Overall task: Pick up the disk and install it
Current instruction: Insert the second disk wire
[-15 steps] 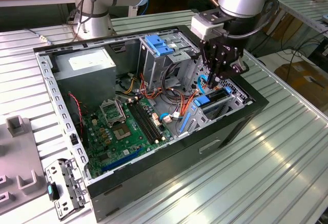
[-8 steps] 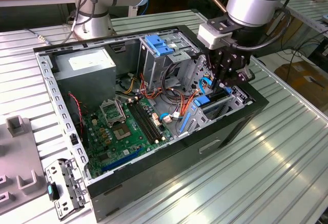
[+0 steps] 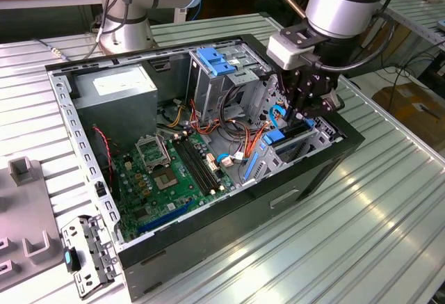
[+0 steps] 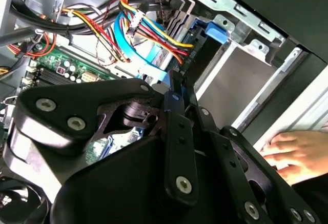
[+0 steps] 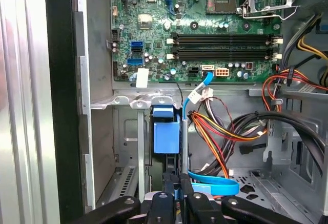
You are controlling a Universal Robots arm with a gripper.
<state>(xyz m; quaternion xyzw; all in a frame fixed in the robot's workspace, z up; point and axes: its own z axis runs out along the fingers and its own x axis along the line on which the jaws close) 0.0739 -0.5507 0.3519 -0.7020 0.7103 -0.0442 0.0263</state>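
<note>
Disk [image 5: 166, 134] in bay, beneath fingers [image 5: 169, 199].

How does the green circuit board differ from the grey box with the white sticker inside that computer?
The green circuit board lies flat on the case floor, bristling with slots and small parts; the grey box stands taller in the far corner, plain-sided. The board is green with black slots; the box is bare metal with one white sticker. Both sit inside the open computer case.
</note>
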